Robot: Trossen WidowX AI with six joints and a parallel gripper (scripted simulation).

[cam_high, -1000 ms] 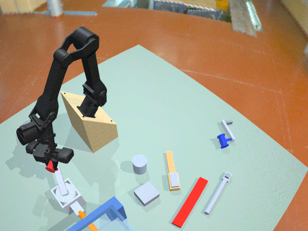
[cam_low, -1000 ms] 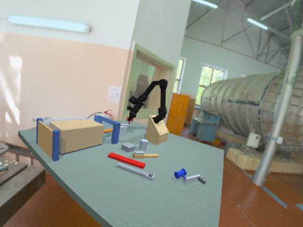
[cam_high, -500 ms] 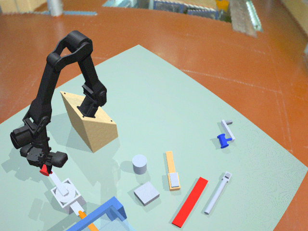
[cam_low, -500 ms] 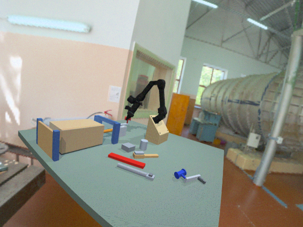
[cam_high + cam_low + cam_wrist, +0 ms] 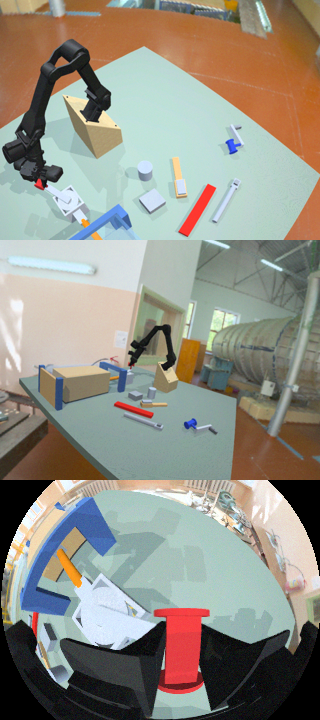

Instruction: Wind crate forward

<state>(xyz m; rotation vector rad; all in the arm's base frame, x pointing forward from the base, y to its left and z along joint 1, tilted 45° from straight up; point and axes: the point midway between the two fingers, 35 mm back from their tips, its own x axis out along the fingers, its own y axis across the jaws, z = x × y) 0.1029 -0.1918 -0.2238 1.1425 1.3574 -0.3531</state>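
My gripper is shut on the red knob of the winch handle, whose pale arm runs from the knob to the top of the winch. The key end is hidden in the winch. An orange strap runs from the winch through the blue frame to the tan crate. The crate looks flat; in the exterior view a gap shows between its front and the frame.
A second crank with a blue knob lies far off. Nearer lie a grey cylinder, a grey block, a wooden-handled tool, a red bar and a grey rod.
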